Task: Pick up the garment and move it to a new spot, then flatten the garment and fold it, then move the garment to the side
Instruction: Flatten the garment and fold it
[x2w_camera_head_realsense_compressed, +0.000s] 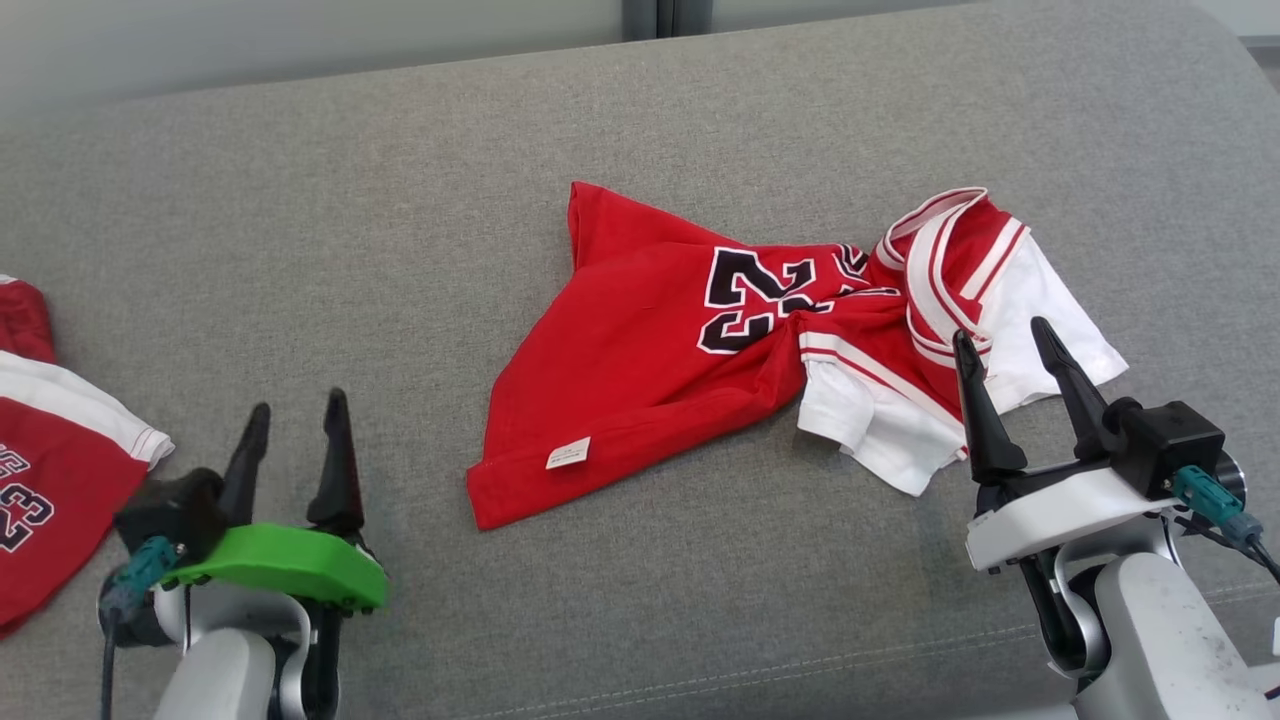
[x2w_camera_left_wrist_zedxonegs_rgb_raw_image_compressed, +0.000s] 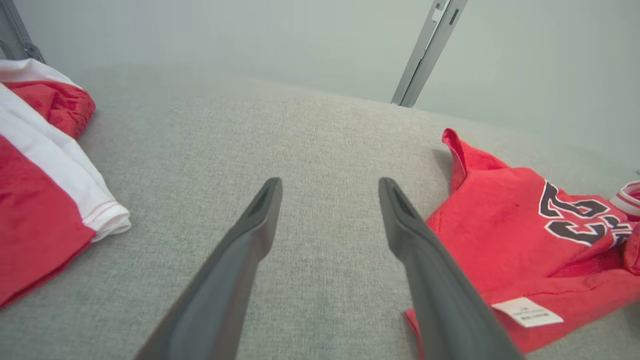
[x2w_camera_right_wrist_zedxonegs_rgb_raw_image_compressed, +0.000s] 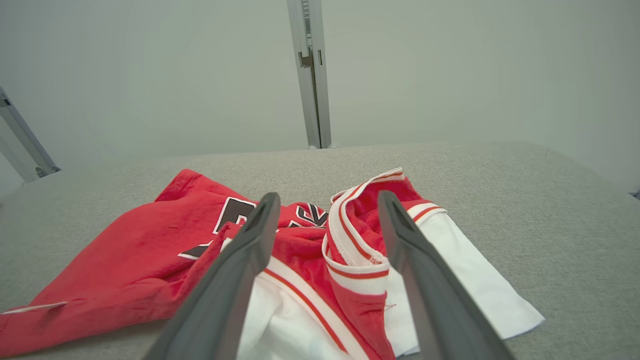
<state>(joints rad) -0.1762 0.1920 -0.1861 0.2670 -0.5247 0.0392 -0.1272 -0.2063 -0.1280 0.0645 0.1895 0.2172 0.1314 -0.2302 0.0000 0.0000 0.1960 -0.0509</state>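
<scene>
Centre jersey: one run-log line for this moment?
garment: centre jersey crumpled on grey cushion, unheld | left gripper: open, empty | right gripper: open, near collar

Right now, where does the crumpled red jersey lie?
In the head view the jersey lies crumpled on the grey cushion, right of centre, its white sleeves next to the right pincer; a second red garment sits at the far left.

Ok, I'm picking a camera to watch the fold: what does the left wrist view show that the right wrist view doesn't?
Left wrist view adds: a second jersey lying off to its left, and the left gripper open over bare cushion.
Right wrist view adds: the white sleeves, framed by the open right gripper.
Shared: the crumpled red jersey with its number, the cushion, a metal post.
</scene>
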